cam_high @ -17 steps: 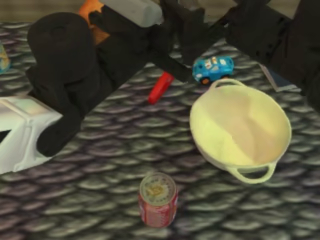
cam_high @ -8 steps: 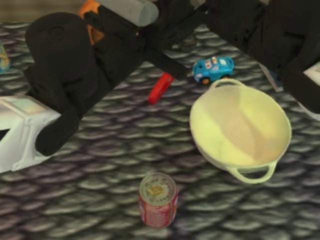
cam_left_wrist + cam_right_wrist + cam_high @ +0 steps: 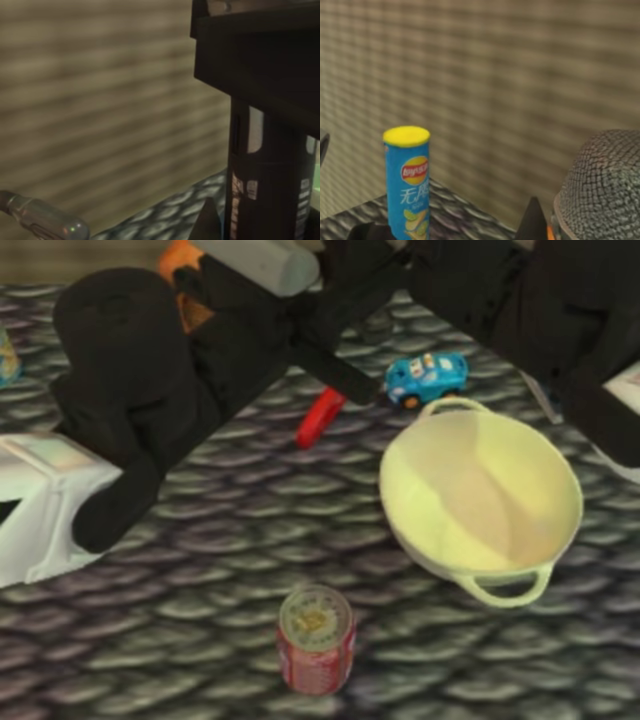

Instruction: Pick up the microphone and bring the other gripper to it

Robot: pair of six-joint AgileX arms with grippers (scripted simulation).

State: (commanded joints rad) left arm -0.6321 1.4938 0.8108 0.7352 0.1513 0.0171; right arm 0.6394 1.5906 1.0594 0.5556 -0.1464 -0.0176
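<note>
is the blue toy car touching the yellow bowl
Apart. The top view shows a strip of dark table between the blue toy car and the yellow bowl's rim.

A rendered tabletop test scene: scale-patterned table (image 3: 200,570), striped wall (image 3: 520,75), scattered soda can (image 3: 316,640), toy car (image 3: 427,376).

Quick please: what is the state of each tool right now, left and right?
Left tool: shut on the microphone.
Right tool: cannot be told.
</note>
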